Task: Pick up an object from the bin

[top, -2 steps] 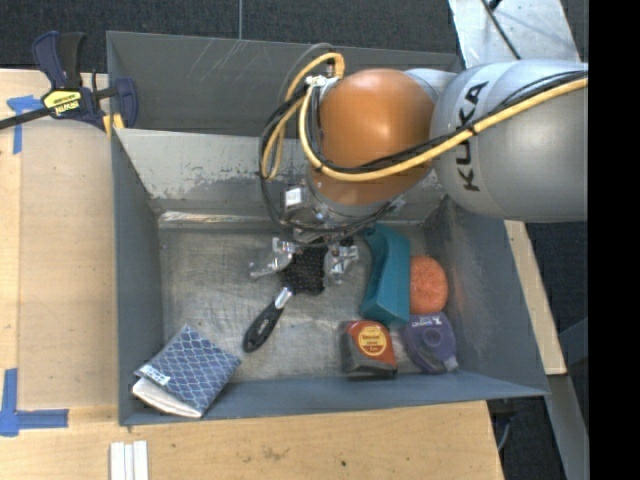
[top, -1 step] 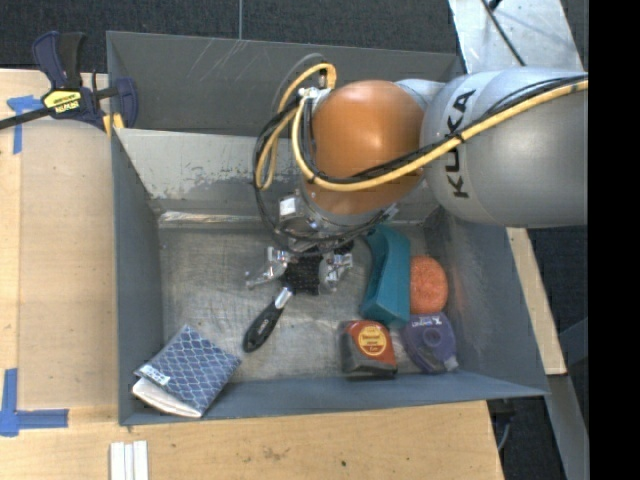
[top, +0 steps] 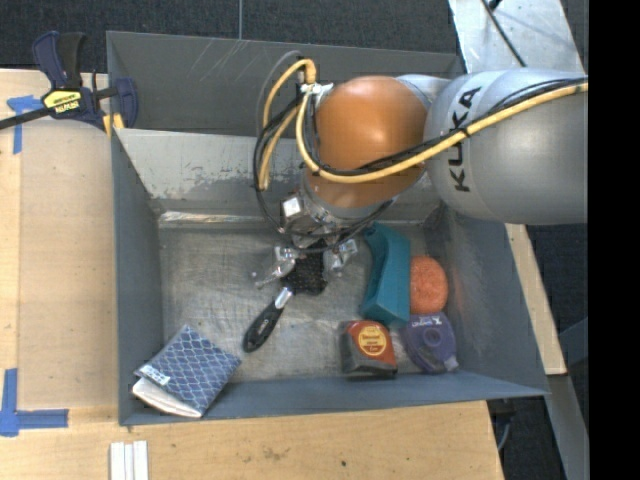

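claw [top: 308,258] low over black brush [top: 262,330] on scuffed grey bin floor [top: 200,278]; grip unclear.

We see the arm [top: 520,153] come in from the right, its orange wrist cover [top: 365,138] looped with yellow cables [top: 268,133]. Below it the gripper [top: 303,265] points down

You see the grey bin [top: 200,268] carrying a blue patterned cloth [top: 186,370] at 7 o'clock, a black-handled brush [top: 264,326] at centre, and a tape measure [top: 370,346], purple roll [top: 431,341], teal block [top: 390,274] and orange sponge [top: 429,283] toward 4.

"KUKA" on the arm [top: 505,153]
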Controlling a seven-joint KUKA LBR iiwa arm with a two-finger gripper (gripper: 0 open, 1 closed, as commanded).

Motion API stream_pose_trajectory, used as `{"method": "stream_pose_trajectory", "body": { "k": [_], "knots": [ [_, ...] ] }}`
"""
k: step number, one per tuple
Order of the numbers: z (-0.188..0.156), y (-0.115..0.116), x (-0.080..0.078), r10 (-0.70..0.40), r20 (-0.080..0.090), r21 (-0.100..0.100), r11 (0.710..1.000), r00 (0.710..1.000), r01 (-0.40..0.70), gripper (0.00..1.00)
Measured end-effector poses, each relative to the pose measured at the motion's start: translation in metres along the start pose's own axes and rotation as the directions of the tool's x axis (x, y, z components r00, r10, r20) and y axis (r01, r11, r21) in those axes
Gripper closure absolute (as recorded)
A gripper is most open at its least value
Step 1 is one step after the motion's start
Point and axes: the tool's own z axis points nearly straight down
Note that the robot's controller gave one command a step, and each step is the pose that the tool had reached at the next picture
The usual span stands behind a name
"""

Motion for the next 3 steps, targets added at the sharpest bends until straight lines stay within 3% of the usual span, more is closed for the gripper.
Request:
{"method": "stream_pose_trajectory", "body": {
  "k": [1, 2, 3],
  "knots": [
    [0.017, 0.000, 0.010, -0.179, 0.000, -0.004, 0.984, 0.984, 0.179, 0.00],
    [0.035, -0.021, 0.023, -0.108, 0.006, -0.008, 0.994, 0.994, 0.108, 1.00],
    [0.035, -0.021, 0.023, -0.108, 0.006, -0.008, 0.994, 0.994, 0.108, 1.00]
  ]
}}
